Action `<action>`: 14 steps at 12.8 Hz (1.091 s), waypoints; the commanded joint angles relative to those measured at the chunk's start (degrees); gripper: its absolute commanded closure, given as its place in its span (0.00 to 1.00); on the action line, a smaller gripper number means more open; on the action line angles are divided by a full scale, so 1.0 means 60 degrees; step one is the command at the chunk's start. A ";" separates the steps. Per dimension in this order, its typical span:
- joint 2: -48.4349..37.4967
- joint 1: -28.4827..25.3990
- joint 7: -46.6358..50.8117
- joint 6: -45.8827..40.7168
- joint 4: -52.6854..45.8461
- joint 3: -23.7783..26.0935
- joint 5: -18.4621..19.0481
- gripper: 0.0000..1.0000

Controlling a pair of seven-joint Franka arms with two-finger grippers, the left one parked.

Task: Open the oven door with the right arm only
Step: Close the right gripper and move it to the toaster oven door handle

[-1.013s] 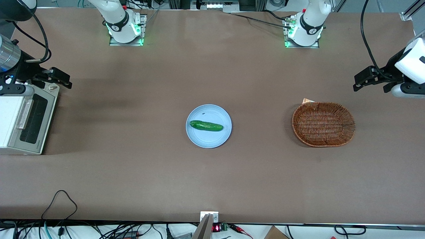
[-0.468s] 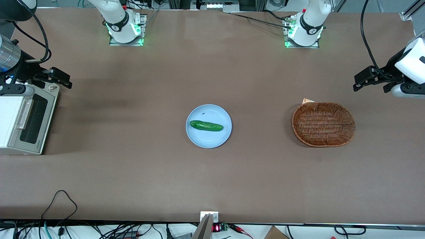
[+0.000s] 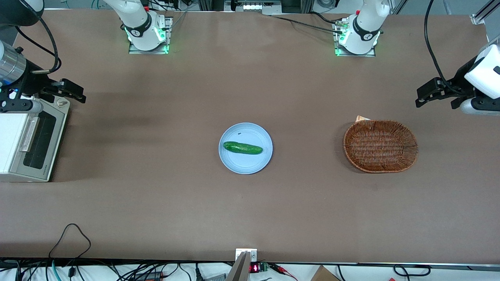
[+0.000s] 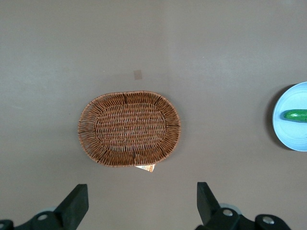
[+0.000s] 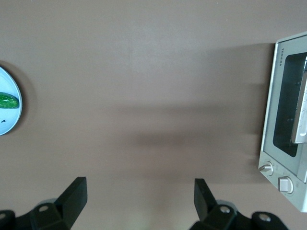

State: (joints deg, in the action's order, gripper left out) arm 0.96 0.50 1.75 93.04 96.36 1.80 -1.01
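The small white toaster oven stands at the working arm's end of the table. Its oven door is closed, with dark glass and a silver bar handle. In the right wrist view the oven door and handle show beside the knobs. The right arm's silver wrist hangs over the oven's knob end. My gripper is open, in the air above the table by the knob panel, farther from the front camera than the door. My gripper holds nothing and touches nothing.
A light blue plate with a cucumber sits mid-table. A brown wicker basket lies toward the parked arm's end. Both arm bases stand along the table edge farthest from the front camera.
My gripper and wrist have drifted a little farther from the front camera. The oven door has not moved.
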 commanded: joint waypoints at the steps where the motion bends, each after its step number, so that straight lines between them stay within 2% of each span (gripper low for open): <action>1: 0.0219 0.0063 0.0000 -0.0184 -0.0196 0.0065 -0.0036 0.01; 5: 0.0235 0.0048 -0.0012 -0.0184 -0.0182 0.0066 -0.0066 0.02; 6: 0.0249 0.0034 0.0074 -0.0184 -0.0182 0.0080 -0.0066 0.22; 7: 0.0249 0.0019 -0.0012 -0.0213 -0.0196 0.0080 -0.0051 0.52; 8: 0.0249 0.0033 -0.0028 -0.0315 -0.0196 0.0080 -0.0065 0.73; 10: 0.0249 0.0063 -0.0116 -0.0462 -0.0196 0.0066 -0.0036 0.95; 12: 0.0249 0.0063 -0.0116 -0.0491 -0.0211 0.0065 -0.0036 1.00; 14: 0.0249 0.0092 -0.0116 -0.0579 -0.0240 0.0051 -0.0036 1.00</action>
State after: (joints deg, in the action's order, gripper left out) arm 2.06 0.51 1.79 91.16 96.35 1.96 -1.05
